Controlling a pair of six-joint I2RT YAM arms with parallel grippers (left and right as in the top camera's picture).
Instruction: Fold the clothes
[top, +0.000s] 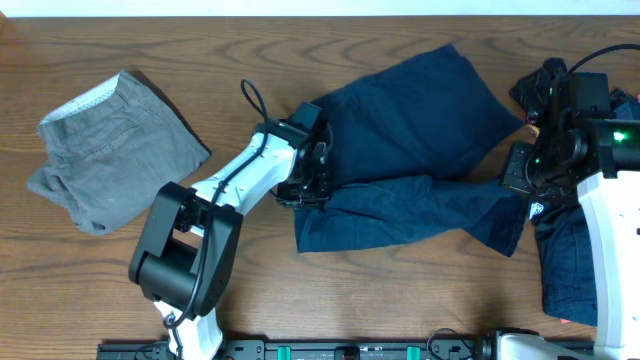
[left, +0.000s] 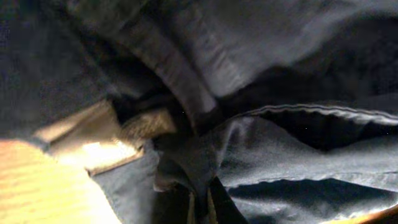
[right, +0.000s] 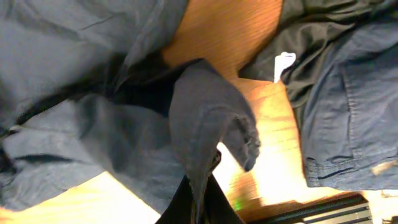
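Dark navy shorts (top: 420, 150) lie spread across the middle of the table. My left gripper (top: 305, 185) is shut on their left edge, near the waistband; the left wrist view shows a fold of navy cloth (left: 205, 180) pinched between the fingers (left: 200, 208). My right gripper (top: 520, 175) is shut on the right end of the same shorts; the right wrist view shows a peak of navy cloth (right: 205, 118) rising from the fingers (right: 198, 205). Grey-olive shorts (top: 115, 150) with a pale waistband lining lie crumpled at the far left, apart from both grippers.
More dark blue garments (top: 570, 265) lie piled under and beside the right arm at the table's right edge, one with a white tag (right: 283, 62). Bare wood (top: 400, 290) shows in front of the navy shorts.
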